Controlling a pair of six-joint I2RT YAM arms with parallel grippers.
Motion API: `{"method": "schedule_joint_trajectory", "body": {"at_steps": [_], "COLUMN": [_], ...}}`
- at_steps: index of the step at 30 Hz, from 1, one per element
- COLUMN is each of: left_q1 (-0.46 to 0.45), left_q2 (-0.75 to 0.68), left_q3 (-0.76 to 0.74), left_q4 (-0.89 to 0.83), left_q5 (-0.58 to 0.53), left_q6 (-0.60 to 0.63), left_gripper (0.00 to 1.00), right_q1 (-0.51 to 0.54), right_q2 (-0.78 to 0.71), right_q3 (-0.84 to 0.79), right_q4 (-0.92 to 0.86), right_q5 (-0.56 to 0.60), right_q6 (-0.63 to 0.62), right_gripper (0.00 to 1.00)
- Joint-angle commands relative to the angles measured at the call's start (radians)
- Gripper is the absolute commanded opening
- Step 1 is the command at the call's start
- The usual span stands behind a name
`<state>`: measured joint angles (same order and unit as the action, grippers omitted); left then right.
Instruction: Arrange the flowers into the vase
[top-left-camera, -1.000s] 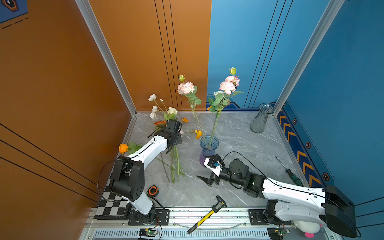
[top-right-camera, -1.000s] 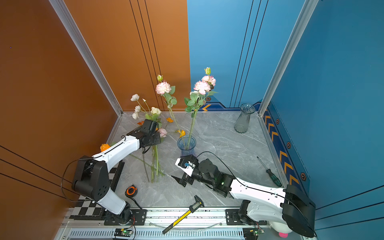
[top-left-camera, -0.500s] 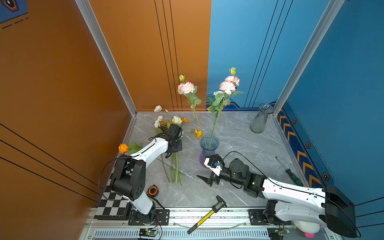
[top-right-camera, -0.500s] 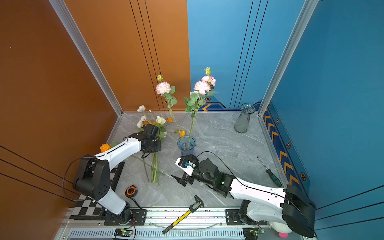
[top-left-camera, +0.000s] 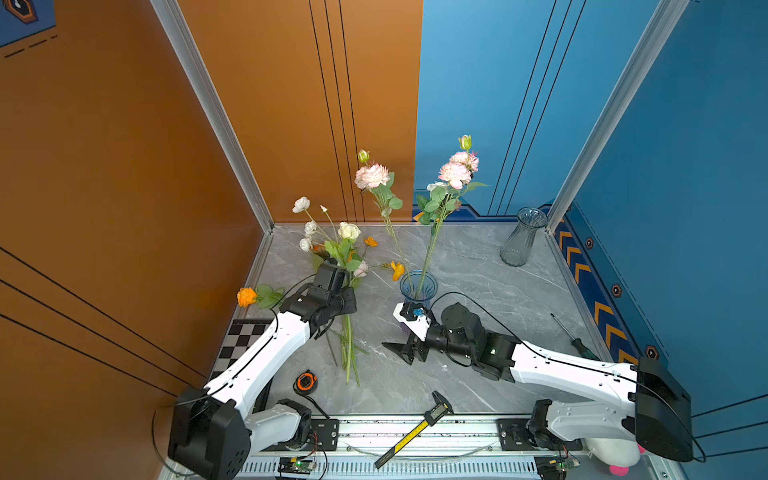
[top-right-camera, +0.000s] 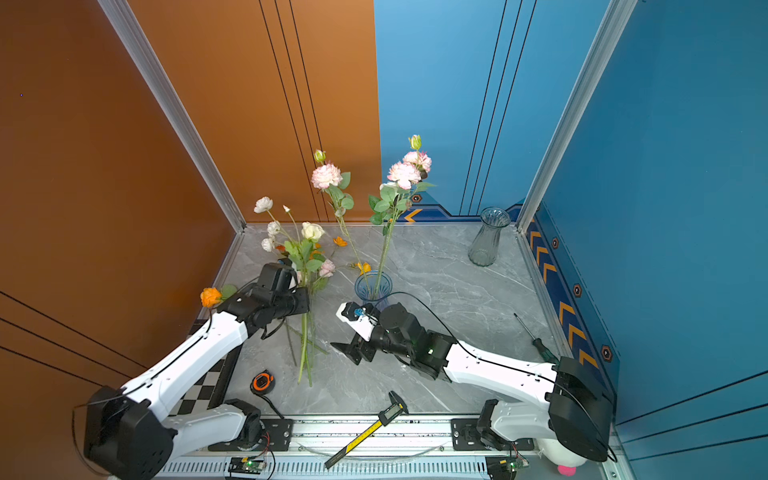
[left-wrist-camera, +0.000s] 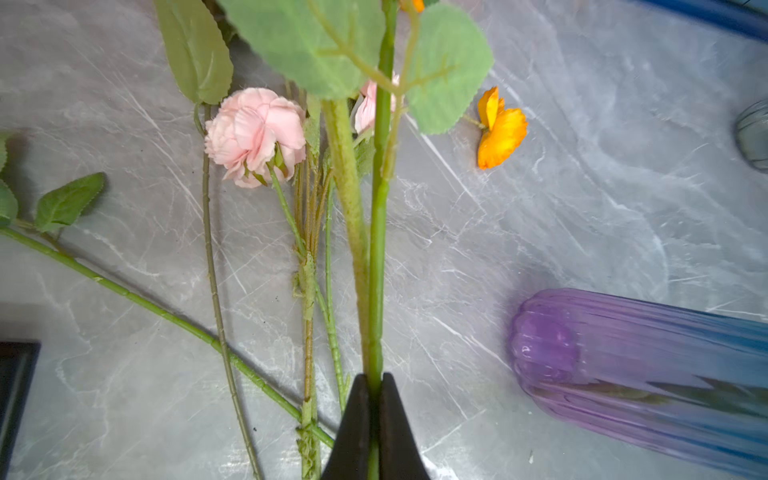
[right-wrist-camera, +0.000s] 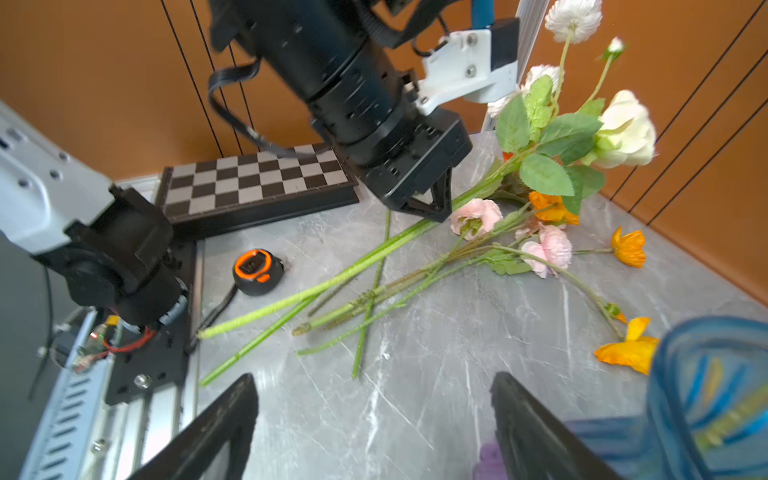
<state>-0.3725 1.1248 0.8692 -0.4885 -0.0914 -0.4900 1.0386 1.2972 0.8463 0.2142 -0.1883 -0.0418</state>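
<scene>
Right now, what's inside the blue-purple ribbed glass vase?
Two tall green-stemmed pink flowers stand in the vase. Its bottom is covered by the right arm in both top views; elsewhere tinted glass blurs it.

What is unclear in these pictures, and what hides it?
- Lower part of the blue-purple ribbed glass vase: both top views, behind the right arm's white camera mount.
- Whether the left gripper pinches one green flower stem or two: left wrist view, its black fingers cover this.
- White-and-pink object: both top views, behind right arm's base.

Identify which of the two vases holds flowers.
The blue vase mid-table holds pink flowers; the clear vase in the far corner stands empty.
</scene>
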Motion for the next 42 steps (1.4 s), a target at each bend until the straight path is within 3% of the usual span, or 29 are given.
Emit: {"method": "schedule_joint_trajectory", "body": {"at_steps": [1,4,8,11,18,23,27,31,38,42], "left_q1": [-0.003,0.0,0.006,0.033,0.074,0.076,0.078,0.08,0.084,0.087], "left_q2": [-0.108,-0.206,-0.333,-0.381,-0.4,-0.404,-0.408,-0.42,-0.439,-0.439], "left_q3": [-0.068,-0.115,-0.164,-0.164,-0.168,-0.171,-0.175,-0.173,-0.175,-0.179], "left_q4": [0.081,0.112,0.143,0.118,0.139,0.142,0.152,0.153,0.152,0.153], "left_q5": [0.03,0.02,-0.023,-0.017,0.072,0.077,0.088,0.087,0.087,0.089], "left_q6": [-0.044,-0.08,-0.133,-0.148,-0.173,-0.172,-0.183,-0.185,-0.193,-0.192], "left_gripper": [0.01,0.01,0.0,0.0,0.01,0.01,0.01,0.01,0.01,0.01], "right_q1": [0.025,0.051,0.056,0.06,0.063,0.063,0.057,0.057,0.051,0.047], "right_q2": [0.059,0.138,0.25,0.296,0.386,0.392,0.411,0.432,0.454,0.452], "right_q3": [0.112,0.196,0.287,0.306,0.396,0.425,0.446,0.459,0.477,0.473], "right_q4": [-0.122,-0.149,-0.176,-0.155,-0.171,-0.181,-0.198,-0.207,-0.209,-0.206], "right_q5": [-0.039,-0.011,0.003,-0.004,-0.022,-0.023,-0.022,-0.027,-0.043,-0.052], "right_q6": [0.097,0.127,0.175,0.187,0.197,0.191,0.196,0.198,0.213,0.212], "right_gripper": [0.86,0.87,0.77,0.76,0.72,0.69,0.59,0.57,0.44,0.27]}}
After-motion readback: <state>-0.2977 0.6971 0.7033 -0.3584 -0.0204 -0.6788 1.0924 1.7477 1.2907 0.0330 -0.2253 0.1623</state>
